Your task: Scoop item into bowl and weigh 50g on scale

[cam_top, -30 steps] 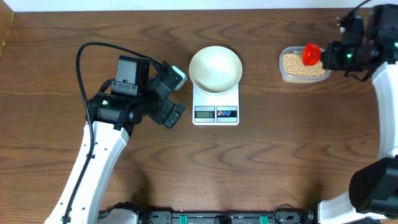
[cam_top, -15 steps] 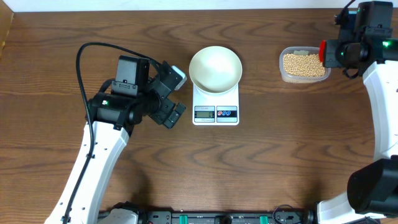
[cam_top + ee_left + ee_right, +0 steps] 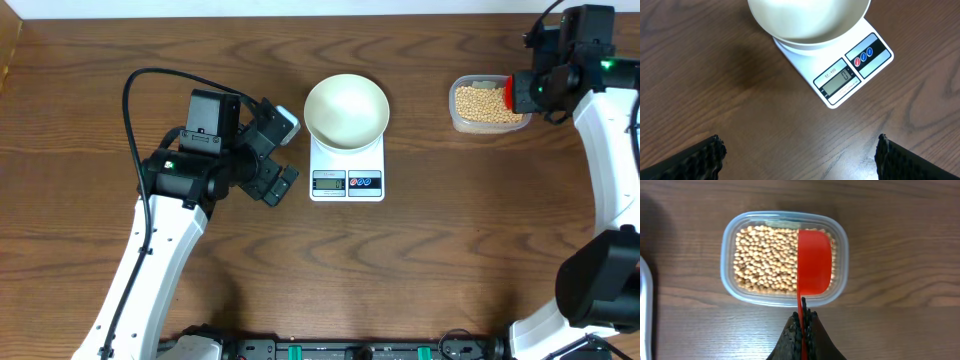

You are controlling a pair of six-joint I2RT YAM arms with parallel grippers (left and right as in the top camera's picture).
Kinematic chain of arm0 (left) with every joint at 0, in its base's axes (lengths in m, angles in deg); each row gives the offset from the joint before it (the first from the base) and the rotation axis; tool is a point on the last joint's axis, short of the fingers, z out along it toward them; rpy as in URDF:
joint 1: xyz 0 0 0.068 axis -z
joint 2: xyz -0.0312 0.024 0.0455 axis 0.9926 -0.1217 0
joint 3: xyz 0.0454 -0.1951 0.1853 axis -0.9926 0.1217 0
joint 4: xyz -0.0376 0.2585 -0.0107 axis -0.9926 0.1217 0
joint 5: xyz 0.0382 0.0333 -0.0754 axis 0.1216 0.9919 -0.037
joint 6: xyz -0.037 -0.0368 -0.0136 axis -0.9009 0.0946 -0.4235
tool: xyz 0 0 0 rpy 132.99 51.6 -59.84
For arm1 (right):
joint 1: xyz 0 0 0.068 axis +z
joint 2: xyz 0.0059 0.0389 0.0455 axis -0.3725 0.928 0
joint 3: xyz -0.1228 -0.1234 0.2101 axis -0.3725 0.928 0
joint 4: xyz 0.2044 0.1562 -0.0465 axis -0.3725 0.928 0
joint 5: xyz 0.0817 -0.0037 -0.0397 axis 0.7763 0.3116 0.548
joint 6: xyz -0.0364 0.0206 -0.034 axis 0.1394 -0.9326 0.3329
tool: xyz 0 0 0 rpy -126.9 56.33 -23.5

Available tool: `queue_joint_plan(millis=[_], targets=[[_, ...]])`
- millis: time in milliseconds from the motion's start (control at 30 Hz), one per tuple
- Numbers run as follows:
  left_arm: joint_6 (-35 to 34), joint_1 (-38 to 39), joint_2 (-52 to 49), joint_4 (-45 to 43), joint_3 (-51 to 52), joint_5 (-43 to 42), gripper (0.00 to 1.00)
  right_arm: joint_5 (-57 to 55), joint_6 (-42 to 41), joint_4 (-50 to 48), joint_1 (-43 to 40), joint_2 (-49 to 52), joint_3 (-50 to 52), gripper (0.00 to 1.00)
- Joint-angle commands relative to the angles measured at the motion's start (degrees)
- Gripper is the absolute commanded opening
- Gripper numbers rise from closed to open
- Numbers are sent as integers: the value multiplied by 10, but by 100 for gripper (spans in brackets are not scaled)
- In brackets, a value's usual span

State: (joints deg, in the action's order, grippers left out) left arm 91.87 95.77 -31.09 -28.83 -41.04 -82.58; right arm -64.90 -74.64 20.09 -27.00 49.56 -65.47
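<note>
The white bowl (image 3: 346,110) stands on the white scale (image 3: 347,170); it looks bare of beans in the left wrist view (image 3: 807,20), and the scale display (image 3: 837,82) reads 0. The tan-yellow beans (image 3: 488,103) fill a clear plastic tub (image 3: 784,257) at the far right. My right gripper (image 3: 520,90) (image 3: 804,330) is shut on the handle of a red scoop (image 3: 814,265), whose head hangs over the right part of the tub. My left gripper (image 3: 280,155) (image 3: 800,155) is open and holds nothing, just left of the scale.
The tub's rim (image 3: 455,120) is near the table's far right edge. A black cable (image 3: 150,80) loops above the left arm. Bare wooden table lies in front of the scale.
The right arm has moved a little to the left; the red scoop moved from over the tub's middle to its right end and turned. The left arm has not moved.
</note>
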Motion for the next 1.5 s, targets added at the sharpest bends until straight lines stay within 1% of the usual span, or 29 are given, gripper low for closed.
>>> queue_joint_plan(millis=[0,400,667,1000,1267,1367,1467], targets=[[-5,-1,-3,0,-2,2,98,-1,8,0,9,-3,-4,1],[-5,-1,-3,0,-2,2,98,-58,8,2,10,5,7,1],[-5,-1,-3,0,-2,2,98,-56,8,16,14,32,7,1],[-5,-1,-3,0,-2,2,98,-56,5,33,15,39,10,1],[-5,-1,-3,0,-2,2,98,-56,-6,32,15,60,15,1],[-5,-1,-3,0,-2,2,98,-32,-6,30,15,69,15,1],[-5,-1,-3,0,-2,2,98,-12,-27,23,14,72,15,1]])
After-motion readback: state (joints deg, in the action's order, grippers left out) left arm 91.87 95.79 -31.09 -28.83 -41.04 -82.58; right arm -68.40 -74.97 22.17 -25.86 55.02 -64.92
